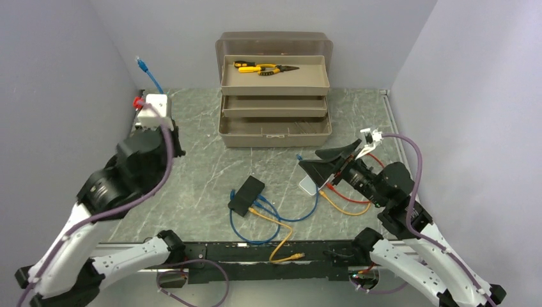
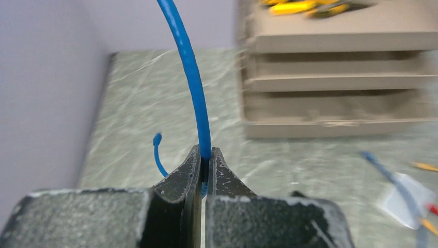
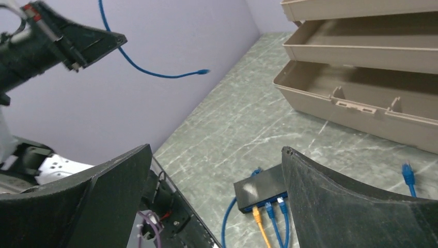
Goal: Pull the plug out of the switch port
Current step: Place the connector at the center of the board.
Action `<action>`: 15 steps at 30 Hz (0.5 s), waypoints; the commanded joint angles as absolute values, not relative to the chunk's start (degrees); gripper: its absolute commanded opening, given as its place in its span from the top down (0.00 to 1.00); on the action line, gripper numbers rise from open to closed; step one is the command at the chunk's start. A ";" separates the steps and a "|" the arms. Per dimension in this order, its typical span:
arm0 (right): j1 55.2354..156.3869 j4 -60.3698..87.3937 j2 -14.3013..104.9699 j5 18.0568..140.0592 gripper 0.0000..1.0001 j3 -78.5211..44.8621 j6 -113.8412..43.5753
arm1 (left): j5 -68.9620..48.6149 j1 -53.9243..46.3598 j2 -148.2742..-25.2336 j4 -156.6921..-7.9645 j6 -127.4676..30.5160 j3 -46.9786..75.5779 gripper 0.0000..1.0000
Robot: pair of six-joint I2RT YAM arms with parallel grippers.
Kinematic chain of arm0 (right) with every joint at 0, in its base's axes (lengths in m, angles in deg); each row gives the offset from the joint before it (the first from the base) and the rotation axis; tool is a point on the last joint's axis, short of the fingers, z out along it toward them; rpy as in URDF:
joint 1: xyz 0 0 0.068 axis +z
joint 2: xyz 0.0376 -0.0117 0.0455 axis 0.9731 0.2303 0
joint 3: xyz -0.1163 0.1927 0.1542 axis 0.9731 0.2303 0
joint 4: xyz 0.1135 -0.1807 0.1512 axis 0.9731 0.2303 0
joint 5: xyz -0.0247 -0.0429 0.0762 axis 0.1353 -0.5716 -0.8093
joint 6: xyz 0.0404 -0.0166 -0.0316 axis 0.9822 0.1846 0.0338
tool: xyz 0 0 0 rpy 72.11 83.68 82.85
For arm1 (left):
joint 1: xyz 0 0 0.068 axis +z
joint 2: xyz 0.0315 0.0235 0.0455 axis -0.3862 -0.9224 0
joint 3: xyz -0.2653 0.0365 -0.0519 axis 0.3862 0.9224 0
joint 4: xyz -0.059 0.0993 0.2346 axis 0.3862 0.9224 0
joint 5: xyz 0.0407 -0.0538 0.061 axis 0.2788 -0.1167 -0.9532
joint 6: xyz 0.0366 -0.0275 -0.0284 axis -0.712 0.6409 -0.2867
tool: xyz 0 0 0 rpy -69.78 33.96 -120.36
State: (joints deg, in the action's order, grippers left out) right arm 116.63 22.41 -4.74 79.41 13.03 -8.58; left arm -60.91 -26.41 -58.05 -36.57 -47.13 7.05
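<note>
Left gripper (image 2: 205,164): jaws pinched tight on a thin blue patch cable (image 2: 192,77), held high near the left wall.
Held cable: both ends free. 1 plug (image 2: 157,138) dangles below the fingers, the other stands up above them. Neither is in a socket.
Right gripper (image 3: 216,150): spread wide, nothing in it, hovering high over the right side of the green marbled tabletop (image 1: 192,147).
Switch: small flat black box (image 1: 247,194) at table centre, well apart from the held cable. 1 orange and 3 blue plugs sit in its sockets.
Progress: my judgement is that 1 plug is out, and only setting the cable down is left.
Surroundings: beige tiered plastic toolbox (image 1: 275,121) at the rear, with yellow-handled pliers (image 1: 265,68) in its top tray. Loose red and orange cables (image 1: 348,199) lie under the right arm.
Obstructions: nothing near the left arm. The cables beside the switch lie tangled.
</note>
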 commanded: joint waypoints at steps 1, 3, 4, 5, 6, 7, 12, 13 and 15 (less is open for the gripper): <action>116.50 22.97 -3.97 80.33 0.00 15.27 -10.65 | -58.49 -11.68 -68.21 -22.57 -47.71 5.50 1.00; 116.50 21.37 -3.67 79.35 0.00 16.53 -10.00 | -52.20 -3.57 -71.10 -25.31 -47.87 7.25 1.00; 116.54 20.46 -3.57 79.03 0.00 17.51 -9.32 | -49.78 0.26 -72.91 -27.14 -48.12 8.56 1.00; 116.50 19.62 -3.38 78.64 0.00 18.10 -8.82 | -47.62 3.84 -75.03 -28.75 -48.01 9.77 1.00; 116.51 18.69 -3.11 78.06 0.00 18.87 -8.36 | -46.01 7.67 -77.84 -30.23 -47.93 11.01 1.00; 116.50 17.86 -2.77 77.52 0.00 19.62 -7.71 | -44.67 11.23 -80.95 -31.49 -47.60 12.00 1.00; 116.50 16.91 -1.50 75.64 0.00 21.47 -5.75 | -44.58 21.22 -97.12 -33.30 -44.73 13.66 1.00; 116.50 16.92 -1.60 75.45 0.00 21.79 -5.60 | -46.43 21.83 -98.95 -34.27 -44.20 14.67 1.00; 116.48 17.40 -2.08 75.58 0.00 22.19 -5.53 | -48.74 23.23 -101.96 -35.88 -43.17 16.30 1.00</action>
State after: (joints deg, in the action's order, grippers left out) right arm 116.56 21.04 -1.03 77.07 21.99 -6.88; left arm -46.31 21.35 -99.57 -33.40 -45.86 14.37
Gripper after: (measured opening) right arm 0.993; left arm 0.043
